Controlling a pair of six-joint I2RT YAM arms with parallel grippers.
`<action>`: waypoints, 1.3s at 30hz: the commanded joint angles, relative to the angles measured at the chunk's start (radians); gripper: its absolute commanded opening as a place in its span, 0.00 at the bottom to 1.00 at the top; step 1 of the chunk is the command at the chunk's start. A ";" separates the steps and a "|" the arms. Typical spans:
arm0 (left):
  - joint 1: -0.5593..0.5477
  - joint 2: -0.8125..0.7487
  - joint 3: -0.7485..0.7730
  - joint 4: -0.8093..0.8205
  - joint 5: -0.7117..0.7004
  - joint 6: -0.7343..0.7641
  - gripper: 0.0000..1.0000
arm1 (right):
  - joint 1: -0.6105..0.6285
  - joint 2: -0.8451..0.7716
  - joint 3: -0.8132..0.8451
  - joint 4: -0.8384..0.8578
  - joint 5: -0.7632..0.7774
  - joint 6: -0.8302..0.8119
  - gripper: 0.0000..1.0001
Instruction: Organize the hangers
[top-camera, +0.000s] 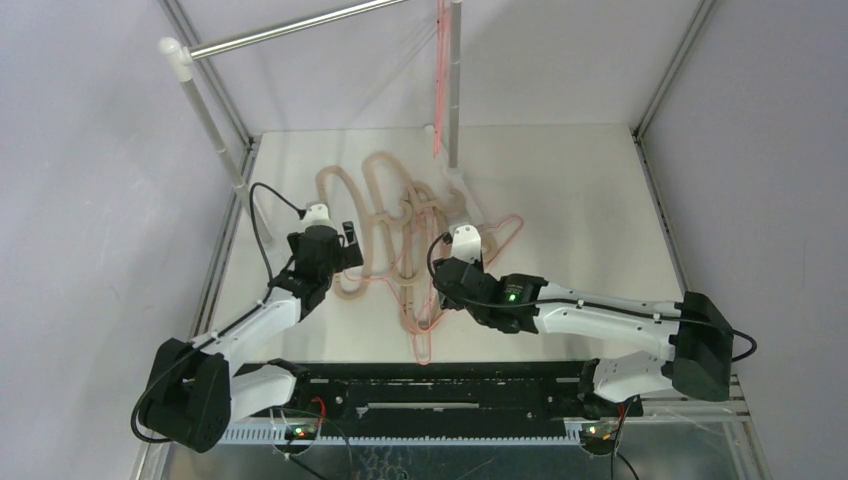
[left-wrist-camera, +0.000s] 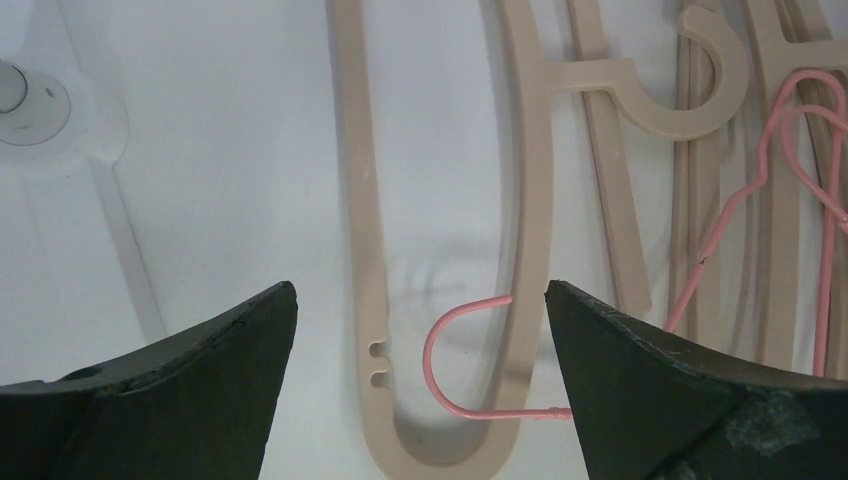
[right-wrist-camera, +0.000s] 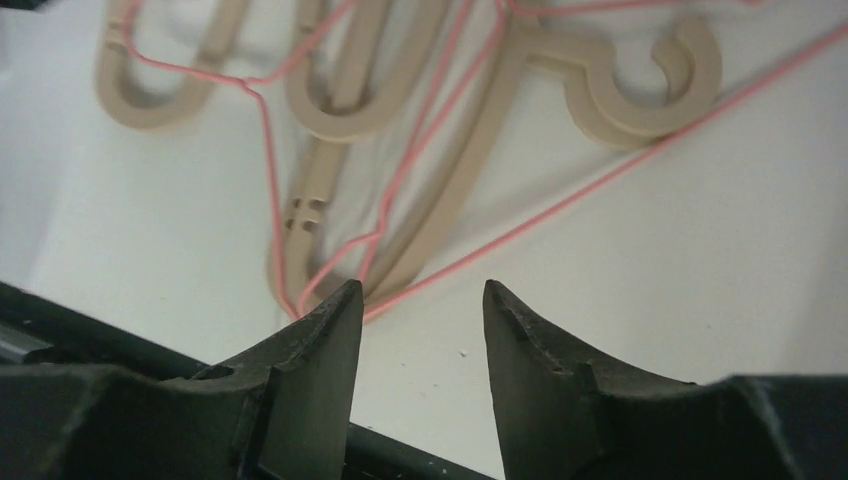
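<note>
Several beige hangers (top-camera: 385, 215) lie tangled on the white table with thin pink wire hangers (top-camera: 425, 335) across them. One more pink wire hanger (top-camera: 438, 90) hangs from the rail. My left gripper (top-camera: 340, 262) is open and empty above the left edge of the pile. In the left wrist view its jaws (left-wrist-camera: 420, 290) straddle a beige hanger loop (left-wrist-camera: 365, 250) and a pink wire hook (left-wrist-camera: 435, 345). My right gripper (top-camera: 443, 288) is open and empty over the near end of the pile. In the right wrist view (right-wrist-camera: 422, 287) a pink wire (right-wrist-camera: 600, 180) and beige hanger ends (right-wrist-camera: 470, 160) lie just beyond its tips.
A silver rail (top-camera: 290, 30) runs across the back on a white left post (top-camera: 205, 110) and a right post (top-camera: 455, 90) that stands by the pile. The left post's base (left-wrist-camera: 20, 95) shows in the left wrist view. A black bar (top-camera: 450, 385) runs along the table's near edge.
</note>
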 joint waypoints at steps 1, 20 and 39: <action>-0.001 0.002 -0.006 0.019 -0.020 -0.019 0.99 | -0.011 0.032 -0.049 0.062 -0.009 0.100 0.54; -0.002 0.007 -0.017 0.042 -0.016 -0.035 0.99 | -0.190 0.289 -0.021 0.309 -0.276 0.137 0.45; -0.002 0.015 -0.011 0.044 0.001 -0.033 0.99 | -0.277 0.466 0.057 0.374 -0.380 0.132 0.36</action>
